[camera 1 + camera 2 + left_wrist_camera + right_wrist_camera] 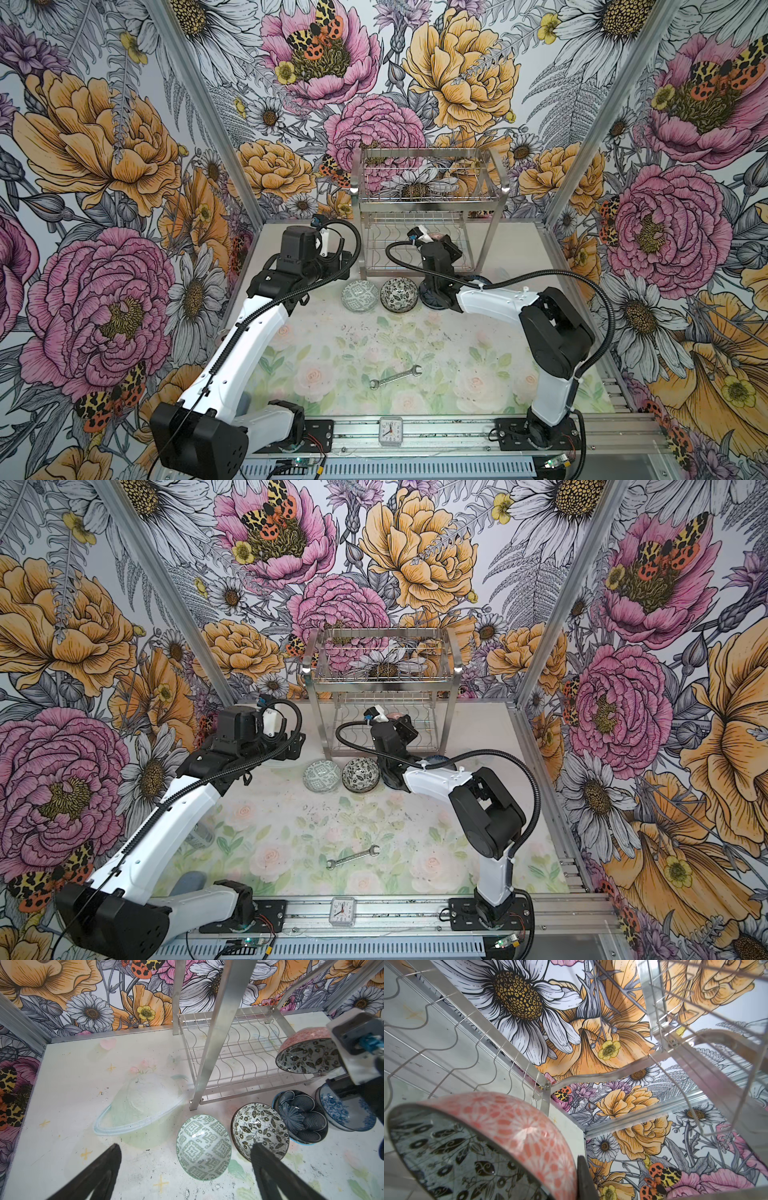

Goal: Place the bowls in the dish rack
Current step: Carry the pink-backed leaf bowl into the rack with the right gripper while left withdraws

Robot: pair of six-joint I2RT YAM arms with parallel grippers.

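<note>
Bowl [508, 1126], pink ceramic with black-leaf interior, sits clamped in right gripper [578, 1176], tilted edgewise evidently to fit wavy lower slots of steel wire dish rack [220, 1022]; left gripper [186, 1147] stands open.

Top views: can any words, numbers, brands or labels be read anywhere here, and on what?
No text can be quoted with certainty.
Clock on the front rail: hour numerals round the dial, too small to read.
Left arm: small white marking on its black housing, blurred.
Wrench: no marking can be made out.
</note>
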